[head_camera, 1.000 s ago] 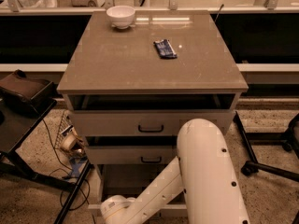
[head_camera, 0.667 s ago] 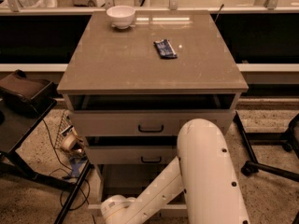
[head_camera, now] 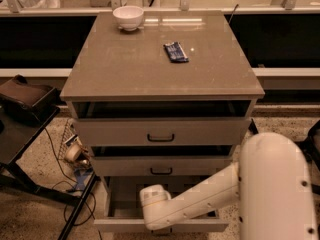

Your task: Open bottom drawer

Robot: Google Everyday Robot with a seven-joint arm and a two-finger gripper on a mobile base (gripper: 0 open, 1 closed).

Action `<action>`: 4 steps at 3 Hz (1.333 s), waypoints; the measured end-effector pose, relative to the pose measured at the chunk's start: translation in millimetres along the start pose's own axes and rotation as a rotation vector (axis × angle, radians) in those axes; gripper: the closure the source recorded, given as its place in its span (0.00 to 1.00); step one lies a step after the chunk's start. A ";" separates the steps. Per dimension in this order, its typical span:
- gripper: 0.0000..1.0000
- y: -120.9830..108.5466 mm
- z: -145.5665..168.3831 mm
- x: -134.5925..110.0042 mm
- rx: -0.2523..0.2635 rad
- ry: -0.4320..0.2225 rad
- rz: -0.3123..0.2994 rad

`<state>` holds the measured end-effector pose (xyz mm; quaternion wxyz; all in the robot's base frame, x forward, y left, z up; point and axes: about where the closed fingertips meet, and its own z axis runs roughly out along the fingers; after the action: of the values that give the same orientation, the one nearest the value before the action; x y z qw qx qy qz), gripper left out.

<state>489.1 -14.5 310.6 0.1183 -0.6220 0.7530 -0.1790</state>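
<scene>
The bottom drawer (head_camera: 116, 224) is the lowest and slimmest of three in the grey-beige cabinet. It stands pulled well out, with its flat tray (head_camera: 125, 200) showing. My white arm (head_camera: 200, 196) reaches down and left across the drawer, and its wrist (head_camera: 154, 200) hangs over the drawer's front edge. The gripper is hidden below the wrist at the bottom edge of the view. The drawer's black handle is partly visible.
The middle drawer (head_camera: 161, 167) and top drawer (head_camera: 161, 132) are each slightly ajar. A white bowl (head_camera: 128, 17) and a blue packet (head_camera: 176, 52) lie on the cabinet top (head_camera: 125, 69). A black stand with a bag (head_camera: 25, 96) is at left, with cables (head_camera: 75, 159) on the floor.
The arm's wrist has moved up and to the right, from the lower left of the drawer opening to over the drawer front. More of the open drawer's tray shows.
</scene>
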 end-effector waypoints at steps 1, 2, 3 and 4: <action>1.00 -53.3 4.0 36.1 -0.014 -0.046 0.090; 1.00 -53.1 6.3 35.1 -0.059 -0.059 0.127; 1.00 -47.8 8.7 28.5 -0.064 -0.064 0.104; 1.00 -33.0 45.3 40.5 -0.149 -0.081 0.129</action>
<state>528.8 -65.0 285.0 0.1133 -0.5859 0.7975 -0.0891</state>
